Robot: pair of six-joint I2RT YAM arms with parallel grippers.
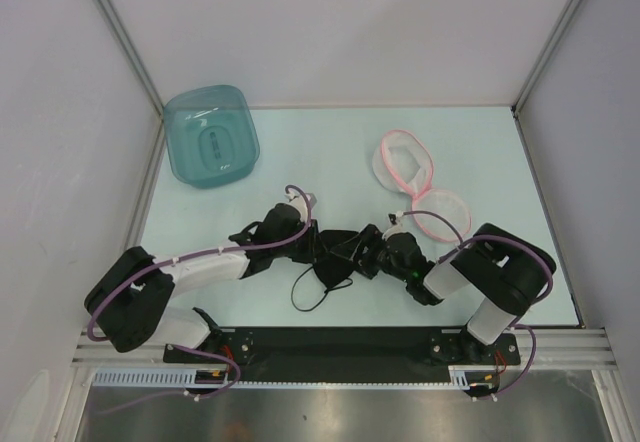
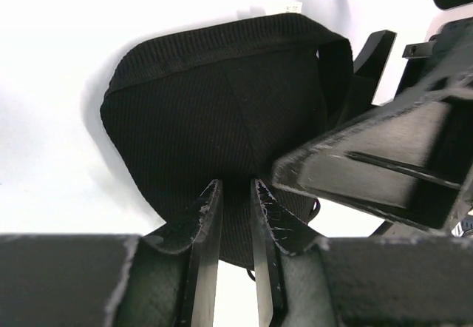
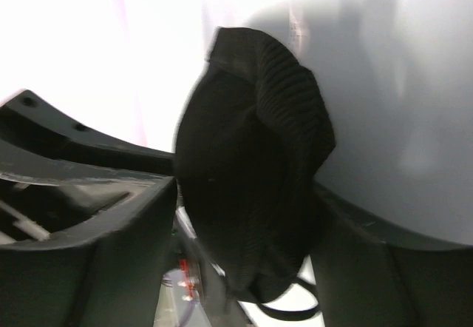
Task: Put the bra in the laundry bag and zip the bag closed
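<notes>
Bra (image 1: 325,274) at bench (image 1: 330,152) front between my arms, laundry bag (image 1: 407,160) well apart | soft, light, crumples; I judge cup edge best hold | left jaws clamped on one cup, right jaws apart around other

Black ribbed bra (image 1: 335,267); laundry bag (image 1: 400,167) white mesh, apparently pink trim.

No legible text, labels, numbers or signs anywhere
</notes>
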